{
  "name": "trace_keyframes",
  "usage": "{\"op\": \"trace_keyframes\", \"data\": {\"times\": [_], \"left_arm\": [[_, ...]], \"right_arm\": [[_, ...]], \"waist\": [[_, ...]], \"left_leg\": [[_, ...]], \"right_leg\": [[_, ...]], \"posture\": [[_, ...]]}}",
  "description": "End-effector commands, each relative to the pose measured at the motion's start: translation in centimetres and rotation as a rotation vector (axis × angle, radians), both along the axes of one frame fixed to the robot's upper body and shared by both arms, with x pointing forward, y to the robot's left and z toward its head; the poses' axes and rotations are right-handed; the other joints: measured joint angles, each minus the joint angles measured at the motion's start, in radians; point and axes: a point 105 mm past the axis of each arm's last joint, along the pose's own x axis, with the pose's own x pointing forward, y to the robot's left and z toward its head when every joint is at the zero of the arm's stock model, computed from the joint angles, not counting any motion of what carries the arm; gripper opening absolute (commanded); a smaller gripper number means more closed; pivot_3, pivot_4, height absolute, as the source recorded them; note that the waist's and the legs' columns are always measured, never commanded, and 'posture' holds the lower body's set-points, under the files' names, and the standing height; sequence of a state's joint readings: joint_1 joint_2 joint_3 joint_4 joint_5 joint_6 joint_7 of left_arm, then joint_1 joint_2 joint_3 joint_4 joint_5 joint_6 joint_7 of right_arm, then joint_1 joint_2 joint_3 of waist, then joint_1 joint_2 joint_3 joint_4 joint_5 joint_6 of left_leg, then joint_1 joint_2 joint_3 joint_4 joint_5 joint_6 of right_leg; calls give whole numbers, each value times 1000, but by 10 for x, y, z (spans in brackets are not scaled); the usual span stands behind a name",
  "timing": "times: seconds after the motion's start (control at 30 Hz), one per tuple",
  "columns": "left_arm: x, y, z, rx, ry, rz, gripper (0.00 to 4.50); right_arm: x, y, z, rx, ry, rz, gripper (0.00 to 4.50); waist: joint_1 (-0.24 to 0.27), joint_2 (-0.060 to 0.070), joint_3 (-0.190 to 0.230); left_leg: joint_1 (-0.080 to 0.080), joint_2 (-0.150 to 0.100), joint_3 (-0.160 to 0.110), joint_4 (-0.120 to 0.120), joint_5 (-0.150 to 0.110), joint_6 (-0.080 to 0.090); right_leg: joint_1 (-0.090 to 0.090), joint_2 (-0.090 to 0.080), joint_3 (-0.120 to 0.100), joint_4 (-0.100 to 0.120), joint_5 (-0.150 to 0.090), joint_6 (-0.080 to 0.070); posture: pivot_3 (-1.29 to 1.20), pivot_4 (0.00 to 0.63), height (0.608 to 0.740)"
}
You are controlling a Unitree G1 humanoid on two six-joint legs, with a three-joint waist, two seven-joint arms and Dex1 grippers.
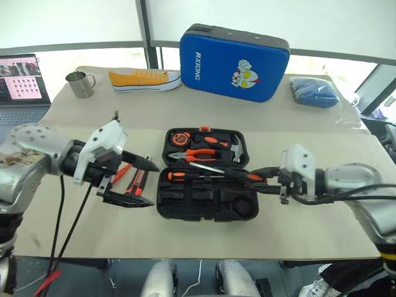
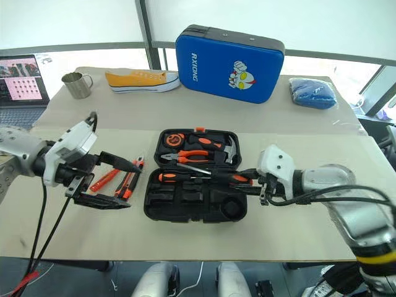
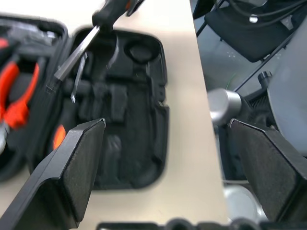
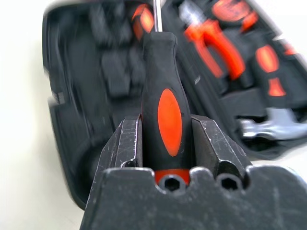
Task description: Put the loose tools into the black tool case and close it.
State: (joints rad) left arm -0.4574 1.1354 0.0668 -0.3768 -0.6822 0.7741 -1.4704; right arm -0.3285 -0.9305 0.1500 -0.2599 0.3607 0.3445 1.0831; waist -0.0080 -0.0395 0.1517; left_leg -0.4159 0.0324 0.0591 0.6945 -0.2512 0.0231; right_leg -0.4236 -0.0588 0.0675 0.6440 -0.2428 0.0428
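In the eye views, the case point(image 1: 204, 195) is seen lying open on the table point(image 1: 322, 216). A screwdriver point(image 1: 230, 174) is held over it by the right gripper point(image 1: 272, 184); the left gripper point(image 1: 139, 182) is spread wide above loose tools point(image 2: 117, 180) just left of the case.

In the left wrist view, wide-apart fingers point(image 3: 79, 165) frame the case.

In the right wrist view, the screwdriver handle is clamped between the jaws.

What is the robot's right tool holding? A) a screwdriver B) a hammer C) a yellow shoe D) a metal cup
A: the right tool is clamped on the black-and-orange handle of a screwdriver, held over the open black tool case.
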Motion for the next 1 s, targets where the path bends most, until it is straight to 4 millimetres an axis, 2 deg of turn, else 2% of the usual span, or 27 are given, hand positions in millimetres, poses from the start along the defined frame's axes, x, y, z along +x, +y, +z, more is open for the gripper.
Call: {"op": "trace_keyframes", "data": {"times": [0.03, 0.2, 0.43, 0.8, 0.87, 0.9, 1.0], "left_arm": [[-10, 0, 10, -6, -42, 14, 4500], [-11, 2, 11, -4, -61, 55, 4500], [-10, 0, 12, -12, -69, 67, 4500], [-2, -4, 15, -28, -91, 60, 4500], [-1, -5, 15, -31, -99, 57, 4500], [0, -6, 15, -33, -101, 58, 4500], [0, -6, 15, -34, -101, 59, 4500]], "right_arm": [[9, 2, 4, -38, -58, 93, 1047], [16, 5, -7, -62, -47, 145, 1047], [27, 18, -9, -30, -24, 147, 1047], [29, 13, -20, -41, 9, 118, 1047], [28, 15, -18, -28, 11, 114, 2055], [27, 17, -15, -12, 15, 115, 2248], [25, 22, 0, 32, 0, 119, 3271]], "waist": [[0, 0, 0], [-2, 0, 1], [-4, 1, 1], [-4, 1, 1], [-4, 1, 1], [-4, 1, 1], [-4, 1, 1]], "left_leg": [[0, 0, 0, 0, 0, 0], [1, 0, 0, 0, 0, 0], [1, 0, 0, 0, 0, 0], [1, 0, 2, 0, 0, 0], [1, 0, 2, 0, 0, 0], [1, 0, 2, 0, 0, 0], [1, 0, 2, 0, 0, 0]], "right_leg": [[0, 0, 0, 0, 0, 0], [0, 0, 0, 1, 0, 0], [0, 0, 0, 2, 0, 0], [0, 0, 0, 2, 0, 0], [0, 0, 0, 2, 0, 0], [0, 0, 0, 2, 0, 0], [0, 0, 0, 2, 0, 0]], "posture": [[0, 150, 739], [0, 150, 739], [0, 150, 739], [0, 150, 739], [0, 150, 739], [0, 150, 739], [0, 150, 739]]}}
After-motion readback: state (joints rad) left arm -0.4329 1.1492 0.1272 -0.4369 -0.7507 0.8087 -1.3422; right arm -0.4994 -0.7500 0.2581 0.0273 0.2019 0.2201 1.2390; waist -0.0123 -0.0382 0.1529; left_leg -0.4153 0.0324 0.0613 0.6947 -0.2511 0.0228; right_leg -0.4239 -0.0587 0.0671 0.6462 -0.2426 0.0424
